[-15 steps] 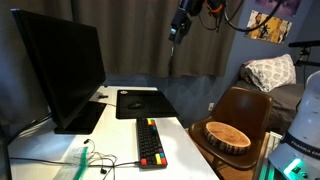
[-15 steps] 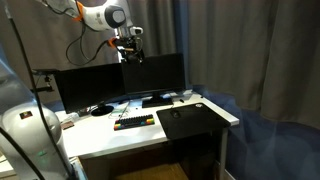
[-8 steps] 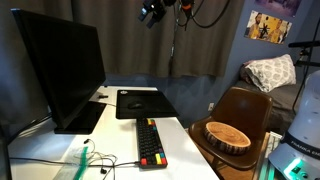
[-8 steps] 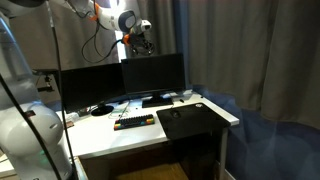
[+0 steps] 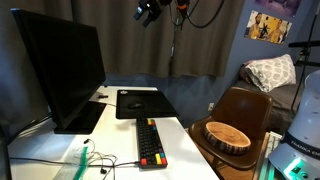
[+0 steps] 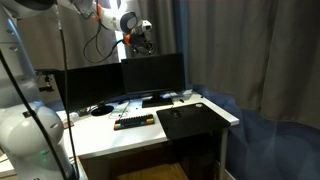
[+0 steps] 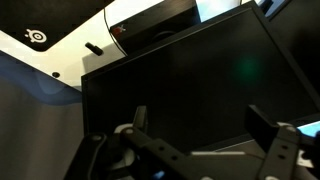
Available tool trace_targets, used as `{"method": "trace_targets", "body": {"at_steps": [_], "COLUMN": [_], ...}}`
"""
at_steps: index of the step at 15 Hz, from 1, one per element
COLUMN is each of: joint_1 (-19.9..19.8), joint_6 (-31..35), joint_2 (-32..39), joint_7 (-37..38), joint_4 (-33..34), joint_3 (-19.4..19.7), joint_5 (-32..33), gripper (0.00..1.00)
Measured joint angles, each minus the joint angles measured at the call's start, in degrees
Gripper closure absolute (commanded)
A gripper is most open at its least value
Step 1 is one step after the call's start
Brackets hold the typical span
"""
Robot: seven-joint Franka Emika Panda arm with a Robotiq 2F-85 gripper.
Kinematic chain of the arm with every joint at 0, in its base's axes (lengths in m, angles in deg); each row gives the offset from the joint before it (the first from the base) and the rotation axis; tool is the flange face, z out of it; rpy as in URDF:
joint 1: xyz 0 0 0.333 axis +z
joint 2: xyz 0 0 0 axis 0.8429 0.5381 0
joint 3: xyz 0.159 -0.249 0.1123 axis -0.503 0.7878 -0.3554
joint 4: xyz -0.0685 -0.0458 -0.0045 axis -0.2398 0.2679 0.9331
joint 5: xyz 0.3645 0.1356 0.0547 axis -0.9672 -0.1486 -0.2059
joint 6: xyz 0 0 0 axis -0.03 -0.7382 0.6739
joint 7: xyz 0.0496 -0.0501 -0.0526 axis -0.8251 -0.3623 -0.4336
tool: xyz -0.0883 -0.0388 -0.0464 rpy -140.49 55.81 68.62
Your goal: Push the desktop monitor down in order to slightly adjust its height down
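Note:
The desktop monitor point(image 5: 60, 70) is a large black flat panel with a dark, blank screen, standing on a white desk. It also shows in an exterior view point(image 6: 152, 75) and fills most of the wrist view point(image 7: 190, 90). My gripper point(image 5: 148, 12) hangs in the air above the monitor's top edge, seen too in an exterior view point(image 6: 140, 42). In the wrist view my gripper point(image 7: 200, 125) has its two fingers spread wide over the dark panel with nothing between them. It does not touch the monitor.
A second dark monitor point(image 6: 90, 88) stands beside the first. A black mouse pad point(image 5: 140, 102) and a keyboard with coloured keys point(image 5: 150, 142) lie on the white desk point(image 5: 185, 145). A round slice of log point(image 5: 228, 134) sits on a brown chair. Dark curtains hang behind.
My gripper has shifted a little across and up, still above the monitor's top edge, and turned slightly. The monitor has not moved.

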Motion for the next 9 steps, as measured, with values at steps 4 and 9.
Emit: {"method": "trace_targets", "body": {"at_steps": [4,9], "joint_1": [-0.01,1.11], "joint_6": [0.76,1.06], "joint_2": [0.37,5.62], "joint_7": [-0.39,-1.18], "joint_4": [0.25,8.19], "joint_3": [-0.24,-2.84], "joint_5": [0.33,4.22], "gripper": [0.0,0.0]}}
